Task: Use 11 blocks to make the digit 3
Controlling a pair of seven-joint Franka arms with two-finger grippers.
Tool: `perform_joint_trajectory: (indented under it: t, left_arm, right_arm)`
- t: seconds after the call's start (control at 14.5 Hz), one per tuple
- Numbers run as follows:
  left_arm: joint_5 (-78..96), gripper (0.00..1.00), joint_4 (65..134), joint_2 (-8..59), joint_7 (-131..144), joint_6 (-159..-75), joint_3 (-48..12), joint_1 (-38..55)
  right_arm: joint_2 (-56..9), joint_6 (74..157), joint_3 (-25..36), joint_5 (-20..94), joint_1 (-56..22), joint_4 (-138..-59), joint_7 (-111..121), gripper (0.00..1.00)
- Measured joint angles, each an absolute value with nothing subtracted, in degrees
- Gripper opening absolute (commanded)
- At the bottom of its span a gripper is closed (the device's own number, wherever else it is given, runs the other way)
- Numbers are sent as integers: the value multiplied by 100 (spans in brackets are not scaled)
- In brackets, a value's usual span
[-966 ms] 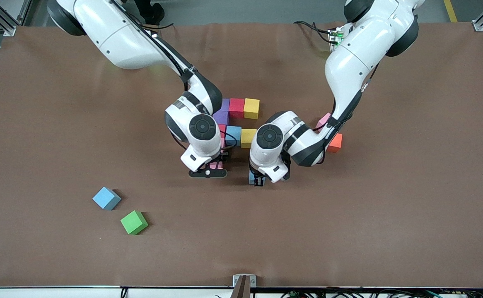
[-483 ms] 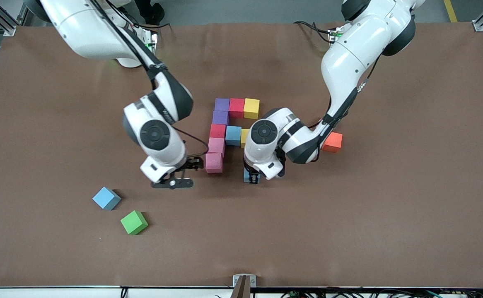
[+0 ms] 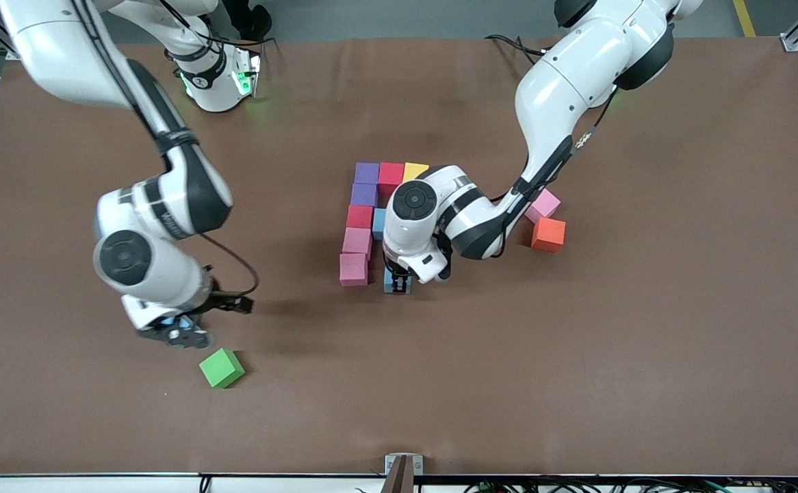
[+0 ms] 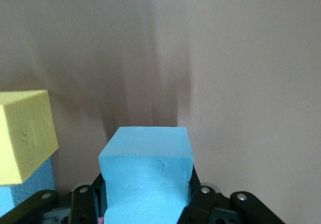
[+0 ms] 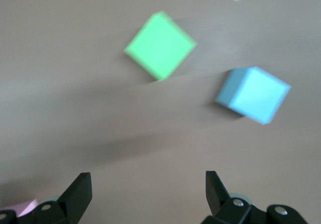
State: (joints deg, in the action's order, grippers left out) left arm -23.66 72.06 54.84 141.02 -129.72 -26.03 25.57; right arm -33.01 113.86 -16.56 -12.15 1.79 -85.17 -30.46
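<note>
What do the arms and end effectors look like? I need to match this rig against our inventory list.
Both arms have glossy white shells with black joint bands and round dark caps at the wrist. The right end effector and left end effector have black fingers with silver screws. Thin black cables run along each forearm; the right arm's base glows green.

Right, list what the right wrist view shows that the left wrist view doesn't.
Right wrist only: the green foam cube and a loose light blue foam cube, lying apart on the table, seen past the open right gripper, which holds nothing. Left wrist only: the left gripper shut on a second light blue foam cube, with a yellow foam cube beside it. Both: the brown table surface.
</note>
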Motion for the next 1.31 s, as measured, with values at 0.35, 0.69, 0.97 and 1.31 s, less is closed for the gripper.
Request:
perform_joint_trajectory:
  t: [0.35, 0.69, 0.97, 1.31]
  left_arm:
    - [-2365, 44, 7206, 5694, 14346, -13276, -2602, 2654]
    - [-2365, 44, 7204, 5726, 14407, -13469, -2602, 2700]
    - [-2365, 44, 7204, 5736, 14407, -13501, -2600, 2734]
    - [-2365, 64, 7203, 5746, 14407, -13576, -2552, 2777]
  right_arm:
    - [-3330, 11371, -1698, -1213, 351, -8622, -2850, 100]
    - [-3330, 11371, -1707, -1213, 337, -8650, -2851, 100]
    - [-3330, 11374, -1700, -1213, 351, -8663, -2851, 100]
    - [-3330, 11370, -1675, -1215, 402, -8663, -2847, 100]
